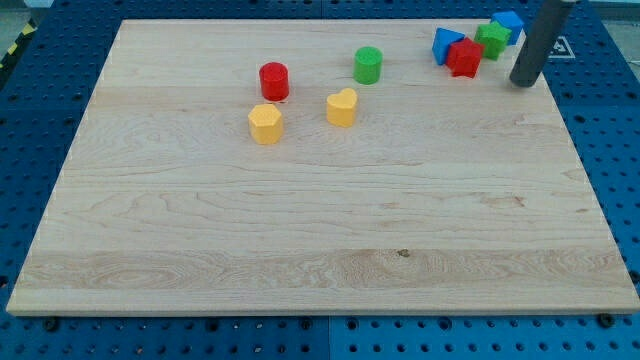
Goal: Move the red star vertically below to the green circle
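Observation:
The red star lies near the board's top right corner, touching a blue triangle on its left and a green star on its upper right. The green circle stands further left along the view's top. My tip rests on the board to the right of the red star and slightly below it, a short gap away, touching no block.
A blue block sits behind the green star at the top right. A red cylinder, a yellow hexagon and a yellow heart stand left of centre. The wooden board ends just right of my tip.

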Controlling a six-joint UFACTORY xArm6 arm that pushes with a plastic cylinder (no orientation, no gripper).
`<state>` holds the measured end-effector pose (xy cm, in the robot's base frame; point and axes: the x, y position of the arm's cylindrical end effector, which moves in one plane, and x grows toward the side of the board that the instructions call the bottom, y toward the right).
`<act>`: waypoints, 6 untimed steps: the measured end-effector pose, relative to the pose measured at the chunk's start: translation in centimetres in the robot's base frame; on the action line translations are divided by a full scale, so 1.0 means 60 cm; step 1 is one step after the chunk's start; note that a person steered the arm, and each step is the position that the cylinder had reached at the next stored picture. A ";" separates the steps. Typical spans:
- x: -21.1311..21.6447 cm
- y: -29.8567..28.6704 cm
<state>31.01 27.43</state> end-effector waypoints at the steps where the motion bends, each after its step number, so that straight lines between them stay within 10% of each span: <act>1: -0.025 0.050; 3: -0.196 0.111; 6: -0.173 0.022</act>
<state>20.63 28.76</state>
